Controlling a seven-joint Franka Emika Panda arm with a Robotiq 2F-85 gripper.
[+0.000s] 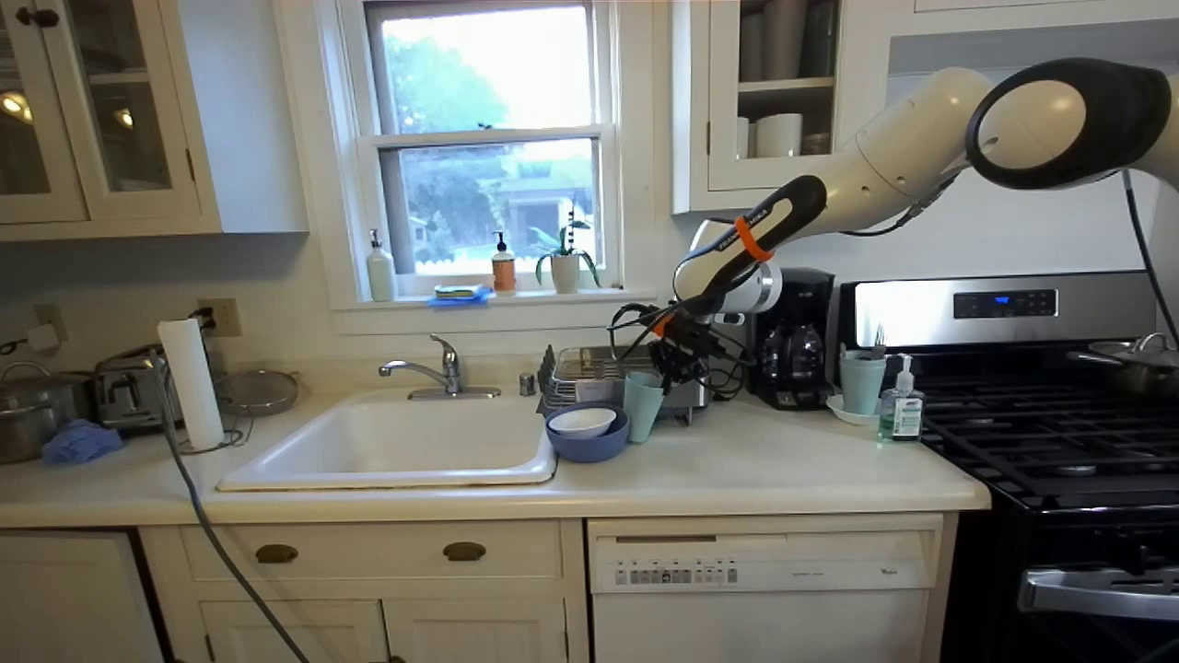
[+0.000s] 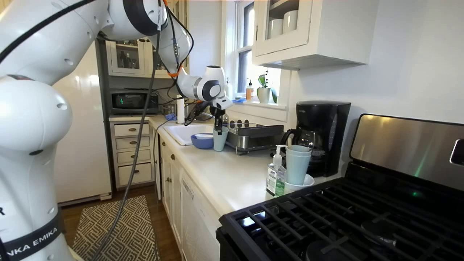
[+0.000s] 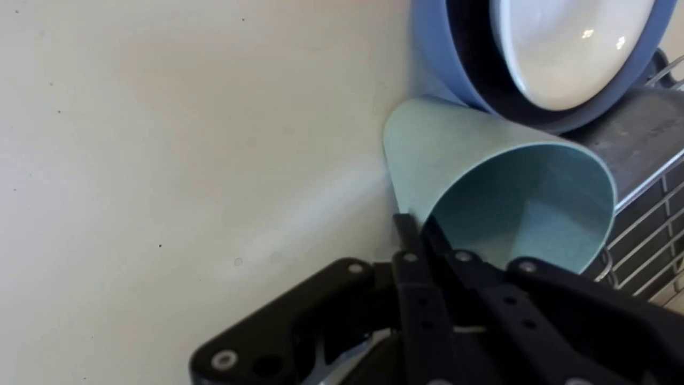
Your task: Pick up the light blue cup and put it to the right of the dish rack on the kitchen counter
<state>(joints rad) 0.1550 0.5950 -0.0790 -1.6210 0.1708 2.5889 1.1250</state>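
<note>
The light blue cup (image 1: 642, 414) is at the front of the dish rack (image 1: 576, 391), just right of the blue bowl (image 1: 589, 449). It leans slightly in that exterior view; I cannot tell whether its base rests on the kitchen counter (image 1: 774, 474). My gripper (image 2: 219, 129) reaches down to the cup's rim. In the wrist view the gripper (image 3: 422, 222) is closed on the wall of the cup (image 3: 438, 144), one finger outside and one inside. The cup's side touches or nearly touches the bowl. Part of the rack (image 3: 652, 240) shows beyond the cup.
A white bowl (image 1: 582, 423) sits inside the blue bowl. The sink (image 1: 387, 478) is left of it. To the right stand the coffee maker (image 1: 794, 341), a second pale blue cup (image 1: 862, 385) on a white dish, a soap bottle (image 1: 901, 412) and the stove (image 2: 326, 224).
</note>
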